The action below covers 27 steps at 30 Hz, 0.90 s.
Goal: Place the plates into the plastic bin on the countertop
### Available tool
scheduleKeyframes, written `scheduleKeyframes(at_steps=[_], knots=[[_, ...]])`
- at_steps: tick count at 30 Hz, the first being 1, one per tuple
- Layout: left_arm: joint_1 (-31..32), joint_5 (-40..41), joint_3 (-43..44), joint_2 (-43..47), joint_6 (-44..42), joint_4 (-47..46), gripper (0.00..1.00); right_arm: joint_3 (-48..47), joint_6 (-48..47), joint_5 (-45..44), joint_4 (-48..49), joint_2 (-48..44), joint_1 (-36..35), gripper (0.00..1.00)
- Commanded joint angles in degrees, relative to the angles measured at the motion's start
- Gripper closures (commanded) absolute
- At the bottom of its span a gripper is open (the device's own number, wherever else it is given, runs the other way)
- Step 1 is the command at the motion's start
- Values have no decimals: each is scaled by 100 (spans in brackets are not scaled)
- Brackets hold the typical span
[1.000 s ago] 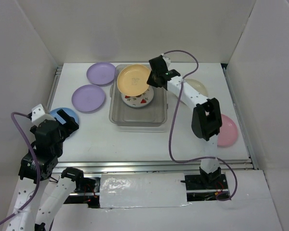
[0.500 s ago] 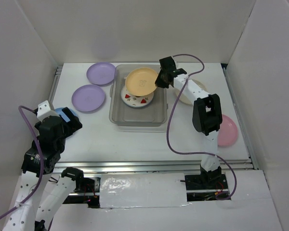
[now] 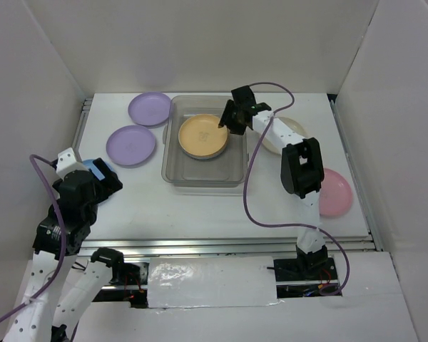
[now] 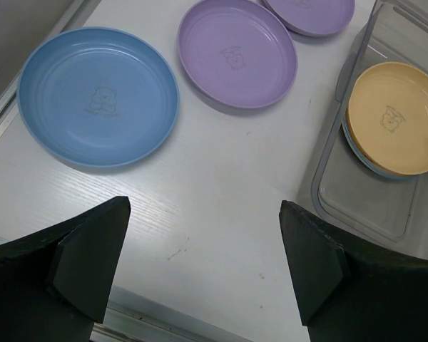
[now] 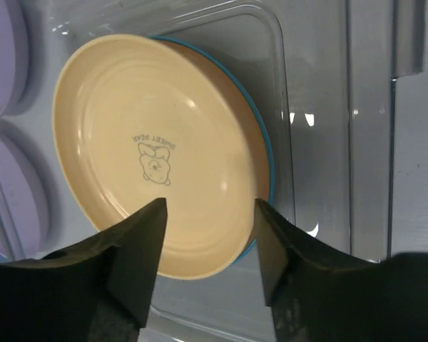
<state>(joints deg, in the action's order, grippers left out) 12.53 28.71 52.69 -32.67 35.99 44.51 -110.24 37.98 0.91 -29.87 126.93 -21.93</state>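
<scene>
The yellow-orange plate (image 3: 202,136) (image 5: 157,149) lies flat in the plastic bin (image 3: 203,187), on top of another plate of which only a blue edge (image 5: 269,164) shows. My right gripper (image 3: 227,121) (image 5: 210,214) hovers open just above the yellow plate's near rim, holding nothing. Two lavender plates (image 3: 149,108) (image 3: 131,144) lie left of the bin on the countertop (image 3: 143,206). The blue plate (image 4: 98,95) lies at the left edge, just ahead of my open, empty left gripper (image 4: 203,263) (image 3: 103,178). The cream plate (image 3: 289,132) and pink plate (image 3: 335,192) lie right of the bin.
Metal rails (image 3: 82,128) run along the countertop's edges, and white walls enclose it on three sides. The right arm reaches over the cream plate, with its purple cable (image 3: 250,192) looping above the countertop in front of the bin.
The right gripper has opened and let go of the yellow-orange plate, which has dropped from a tilt to lie flat in the bin, covering the fruit-print plate. The left arm has barely moved.
</scene>
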Motion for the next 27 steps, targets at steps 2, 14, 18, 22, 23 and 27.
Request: scheduleKeyframes(at_steps=[2,14,18,22,23,27], knots=[[-23,205,66,-134,31,-84,1,-226,25,-73,148,-168,-48,35],[-610,181,507,-1760,2799,799,1,1369,-447,-787,155,-3497,-1031,0],[-2565,-874,58,-2560,2958,524,1,2566,-633,74,569,-4913,-1348,0],[-3616,-1226,-416,-2613,2862,-143,1,3516,-704,717,947,-5696,-1436,0],[-3809,-1332,-582,-2787,2809,-292,1,3840,-678,874,1104,-5906,-1445,0],[-4391,-1606,-1023,-3526,2747,-1328,1,4536,-573,1814,1754,-6137,-1384,0]])
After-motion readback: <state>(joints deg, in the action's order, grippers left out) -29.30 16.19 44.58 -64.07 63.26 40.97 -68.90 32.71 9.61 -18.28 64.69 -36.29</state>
